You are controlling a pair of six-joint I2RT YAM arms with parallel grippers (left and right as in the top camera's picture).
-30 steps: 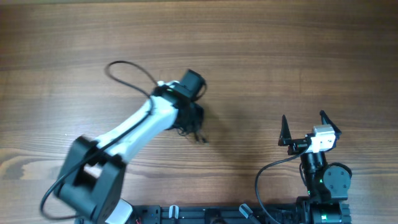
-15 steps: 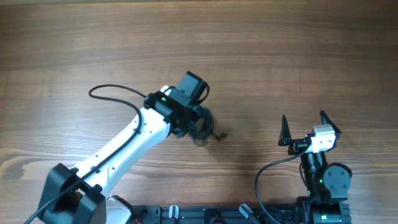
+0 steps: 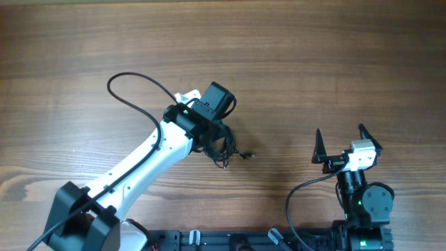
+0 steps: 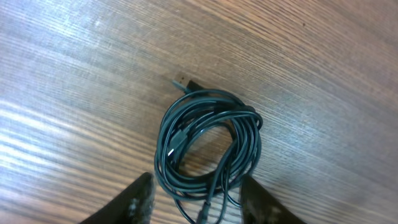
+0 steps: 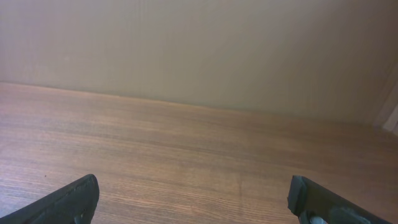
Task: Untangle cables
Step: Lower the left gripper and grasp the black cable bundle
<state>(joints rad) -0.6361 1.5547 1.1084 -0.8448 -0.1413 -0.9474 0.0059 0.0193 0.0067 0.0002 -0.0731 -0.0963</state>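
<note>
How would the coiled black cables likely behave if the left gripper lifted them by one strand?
Probably floppy: the cables are thin cords in loose, uneven loops, so they would likely sag and partly uncoil. They look light and would probably slide easily on the smooth wooden table if pushed. The free plug end may dangle and snag.

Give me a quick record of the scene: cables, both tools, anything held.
cables: one black bundle, coiled in loops, lying on the table
plug: one end sticks out of the coil, on the side away from the left tool
left tool: open, over the bundle, fingers either side of its near edge; contact unclear
right tool: open, empty, well apart from the cables
held: nothing visibly gripped
untangled: not yet
</note>
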